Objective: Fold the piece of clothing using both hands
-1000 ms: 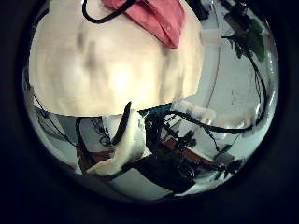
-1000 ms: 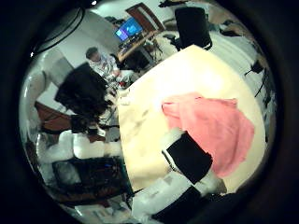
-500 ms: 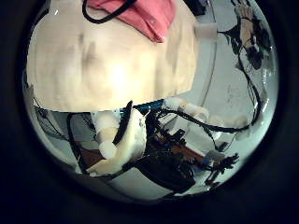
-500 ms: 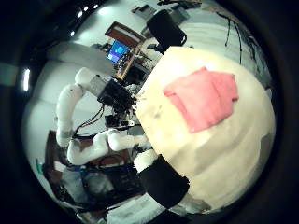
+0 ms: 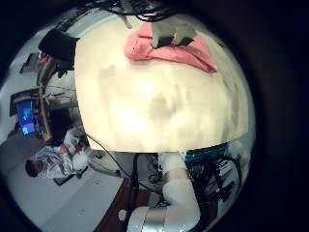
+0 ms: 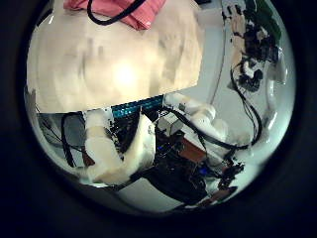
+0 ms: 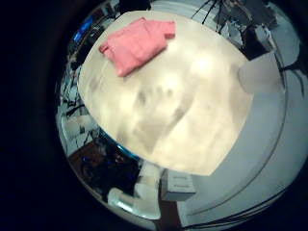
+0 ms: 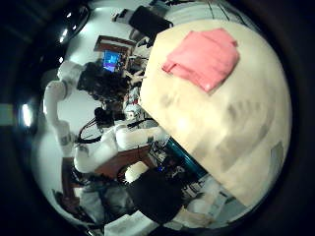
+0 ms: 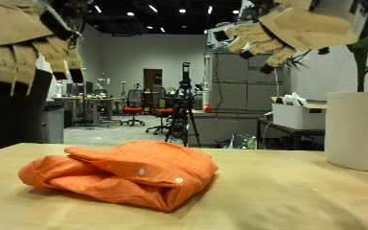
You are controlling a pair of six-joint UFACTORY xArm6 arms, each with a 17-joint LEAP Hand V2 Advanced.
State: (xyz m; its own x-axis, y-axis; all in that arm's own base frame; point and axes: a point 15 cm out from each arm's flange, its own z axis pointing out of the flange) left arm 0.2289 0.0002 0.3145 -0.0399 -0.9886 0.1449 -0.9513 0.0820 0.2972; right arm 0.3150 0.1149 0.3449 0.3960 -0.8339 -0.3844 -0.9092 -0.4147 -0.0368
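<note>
An orange piece of clothing [image 9: 126, 172] lies folded in a compact bundle on the wooden table [image 9: 299, 196]. My left hand [image 9: 31, 38] hangs high above the table beside the bundle, fingers relaxed and pointing down, holding nothing. My right hand [image 9: 292, 29] is also high above the table on the other side, fingers spread and empty. The clothing lies far off on the table in the left little finger side palm view [image 5: 183, 56], the left thumb side palm view [image 6: 109, 8], the right little finger side palm view [image 7: 135, 43] and the right thumb side palm view [image 8: 202, 57].
A tall white pot [image 9: 356, 129] with a plant stands on the table near my right hand's side. The table top around the clothing is bare wood [image 7: 183, 96].
Both palm cameras have drawn away from the table, so the clothing looks smaller and farther. The clothing itself lies still.
</note>
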